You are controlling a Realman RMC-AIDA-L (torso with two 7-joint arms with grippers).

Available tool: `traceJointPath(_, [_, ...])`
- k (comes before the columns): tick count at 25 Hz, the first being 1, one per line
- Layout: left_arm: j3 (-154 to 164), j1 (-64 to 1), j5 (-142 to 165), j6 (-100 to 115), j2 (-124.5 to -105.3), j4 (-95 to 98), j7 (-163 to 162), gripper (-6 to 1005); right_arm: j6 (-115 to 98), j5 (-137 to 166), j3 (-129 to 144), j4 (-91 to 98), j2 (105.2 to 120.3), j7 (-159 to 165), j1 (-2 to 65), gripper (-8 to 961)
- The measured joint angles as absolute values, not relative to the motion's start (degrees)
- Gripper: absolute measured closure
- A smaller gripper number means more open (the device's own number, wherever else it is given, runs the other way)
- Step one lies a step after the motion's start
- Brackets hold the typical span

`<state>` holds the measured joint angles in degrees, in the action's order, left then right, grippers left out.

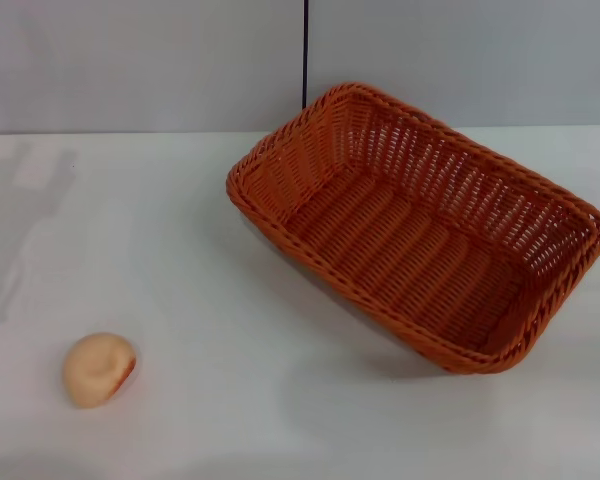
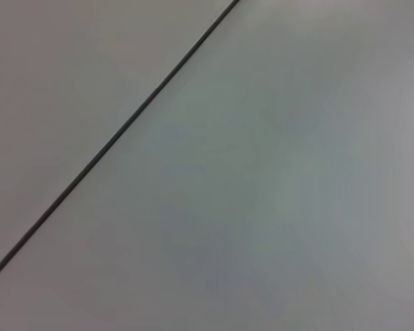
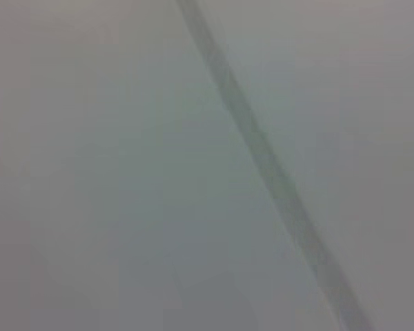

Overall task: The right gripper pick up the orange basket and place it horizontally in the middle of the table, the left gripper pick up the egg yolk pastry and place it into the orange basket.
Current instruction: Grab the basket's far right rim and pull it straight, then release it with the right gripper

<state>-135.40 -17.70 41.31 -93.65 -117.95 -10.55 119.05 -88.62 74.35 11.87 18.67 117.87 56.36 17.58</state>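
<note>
White table (image 1: 180,250) holds orange basket (image 1: 420,225), egg yolk pastry (image 1: 98,369) well apart.

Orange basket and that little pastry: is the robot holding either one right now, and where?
Neither. The orange basket and egg yolk pastry both lie free on the table; no pincer is in view.

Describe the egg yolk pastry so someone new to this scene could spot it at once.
On the white table, look away from the large orange basket to the near left corner. There the egg yolk pastry sits alone: small, round, pale tan, with a reddish-orange patch on one side.
</note>
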Motion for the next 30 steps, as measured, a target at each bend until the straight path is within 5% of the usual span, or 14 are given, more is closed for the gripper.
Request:
traceJointPath(14, [-133.52, -17.04, 41.4, -93.47, -118.03, -11.58, 121.24, 156, -103.57, 93.36, 30.43, 46.22, 106.41, 102.88, 23.03, 476])
traceJointPath(21, [-133.64, -17.38, 41.33, -92.3, -118.21, -11.28, 121.93, 156, -105.34, 111.38, 30.6, 53.61, 102.06, 113.87, 30.83, 476])
traceJointPath(25, [-133.82, -17.49, 40.97, -91.28, -118.4, -11.21, 121.95, 156, -104.9, 120.74, 30.65, 53.88, 100.8, 118.37, 35.97, 476])
traceJointPath(30, [-133.95, -17.5, 40.9, -91.03, -118.48, -10.67, 122.04, 156, -102.79, 132.62, 30.99, 54.11, 101.86, 122.12, 40.85, 418])
